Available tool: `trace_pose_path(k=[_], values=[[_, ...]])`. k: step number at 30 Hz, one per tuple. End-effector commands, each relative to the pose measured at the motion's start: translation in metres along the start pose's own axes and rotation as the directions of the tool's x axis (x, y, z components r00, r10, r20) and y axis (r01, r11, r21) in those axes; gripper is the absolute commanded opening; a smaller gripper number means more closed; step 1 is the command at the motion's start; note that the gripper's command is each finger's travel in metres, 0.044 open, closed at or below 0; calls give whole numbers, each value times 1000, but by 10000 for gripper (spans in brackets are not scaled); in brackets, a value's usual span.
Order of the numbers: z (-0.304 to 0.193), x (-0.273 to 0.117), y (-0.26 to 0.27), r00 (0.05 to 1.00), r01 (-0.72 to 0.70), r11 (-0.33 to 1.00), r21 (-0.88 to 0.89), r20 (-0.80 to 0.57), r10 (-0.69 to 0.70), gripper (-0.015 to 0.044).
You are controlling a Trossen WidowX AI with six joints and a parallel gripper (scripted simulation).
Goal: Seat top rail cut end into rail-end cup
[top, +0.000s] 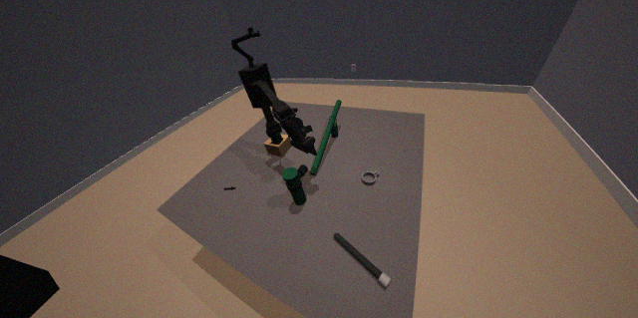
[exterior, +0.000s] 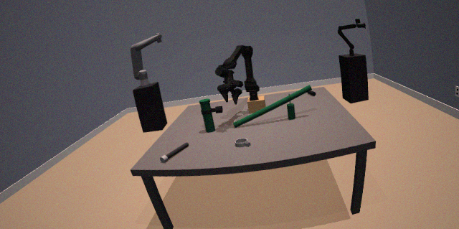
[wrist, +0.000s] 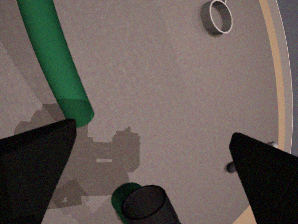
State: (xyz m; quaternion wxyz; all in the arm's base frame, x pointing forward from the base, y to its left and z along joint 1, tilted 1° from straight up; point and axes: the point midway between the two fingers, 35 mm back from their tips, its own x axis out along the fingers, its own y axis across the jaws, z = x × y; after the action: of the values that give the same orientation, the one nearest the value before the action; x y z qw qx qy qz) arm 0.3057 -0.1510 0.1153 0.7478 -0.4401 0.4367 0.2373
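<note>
The green rail [top: 324,143] [exterior: 272,106] [wrist: 55,55] slants down over the small green post [top: 334,132] [exterior: 291,112]. Its low end is near the table, out of the cup and beside the big post. The loop cap is too small to make out clearly. The big green post [top: 297,192] [exterior: 209,124] stands upright. The dark brace band [exterior: 206,111] is on its upper part, below the cap. The black rail-end cup [top: 302,170] [exterior: 219,109] [wrist: 144,202] points toward the rail side. My gripper [exterior: 230,103] [wrist: 157,135] is open and empty, above the cup; the rail's low end shows beside one fingertip in the wrist view.
A grey ring clamp [exterior: 242,145] [wrist: 208,22] lies on the table. A dark rod [top: 358,254] [exterior: 177,151] with a white end lies near the front. A small dark piece [top: 229,188] lies beyond the big post. A dark cylinder [exterior: 311,92] lies behind the rail's high end.
</note>
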Motion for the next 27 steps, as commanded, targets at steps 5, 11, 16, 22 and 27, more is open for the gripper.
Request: trace_pose_path(k=[5, 11, 16, 22, 27], values=[[54, -42, 11, 999, 37, 746, 665, -36, -17, 440], [80, -69, 25, 998, 58, 382, 922, -48, -34, 440], [83, -72, 26, 998, 59, 328, 943, -49, -37, 440], [83, -72, 26, 998, 59, 328, 943, -49, -37, 440], [83, -72, 26, 998, 59, 328, 943, -49, -37, 440]])
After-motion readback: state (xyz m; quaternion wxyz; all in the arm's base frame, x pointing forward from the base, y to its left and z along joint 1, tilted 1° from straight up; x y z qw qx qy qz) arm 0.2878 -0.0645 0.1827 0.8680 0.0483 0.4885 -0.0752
